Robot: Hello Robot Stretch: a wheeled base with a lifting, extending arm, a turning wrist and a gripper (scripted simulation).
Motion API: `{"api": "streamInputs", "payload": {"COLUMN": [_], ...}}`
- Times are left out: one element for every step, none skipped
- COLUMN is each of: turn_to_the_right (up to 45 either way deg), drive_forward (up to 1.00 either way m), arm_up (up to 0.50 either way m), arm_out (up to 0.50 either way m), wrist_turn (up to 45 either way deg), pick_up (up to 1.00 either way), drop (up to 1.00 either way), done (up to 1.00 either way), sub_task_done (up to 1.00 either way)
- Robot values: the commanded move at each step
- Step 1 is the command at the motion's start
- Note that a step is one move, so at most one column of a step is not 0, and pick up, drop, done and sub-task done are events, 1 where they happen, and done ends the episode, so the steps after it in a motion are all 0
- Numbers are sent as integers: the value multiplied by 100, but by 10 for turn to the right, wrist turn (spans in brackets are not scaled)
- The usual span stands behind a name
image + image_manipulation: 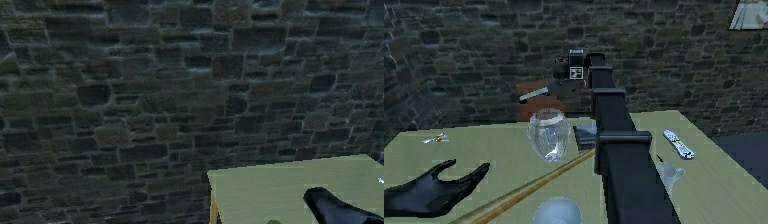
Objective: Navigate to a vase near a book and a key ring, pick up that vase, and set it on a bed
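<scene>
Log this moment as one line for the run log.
arm out over table | gripper hold unclear | vase upright on table | small item far left | remote right

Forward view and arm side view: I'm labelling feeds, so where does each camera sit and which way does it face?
Forward view: on the robot, facing ahead and slightly down at a stone wall and a table corner.
Arm side view: on the robot's body, facing sideways over the table and a glass vase; the arm and gripper show.
Shared: the wall and table.
</scene>
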Motion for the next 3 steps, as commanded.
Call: {"api": "streamInputs", "payload": {"turn_to_the_right": [0, 0, 0], "drive_forward": [0, 0, 0], "arm_up": [-26, 0, 10], "arm_out": [0, 0, 0], "wrist_turn": [0, 0, 0], "pick_up": [0, 100, 0], "drop": [0, 0, 0], "done": [0, 0, 0], "sub_task_done": [0, 0, 0]}}
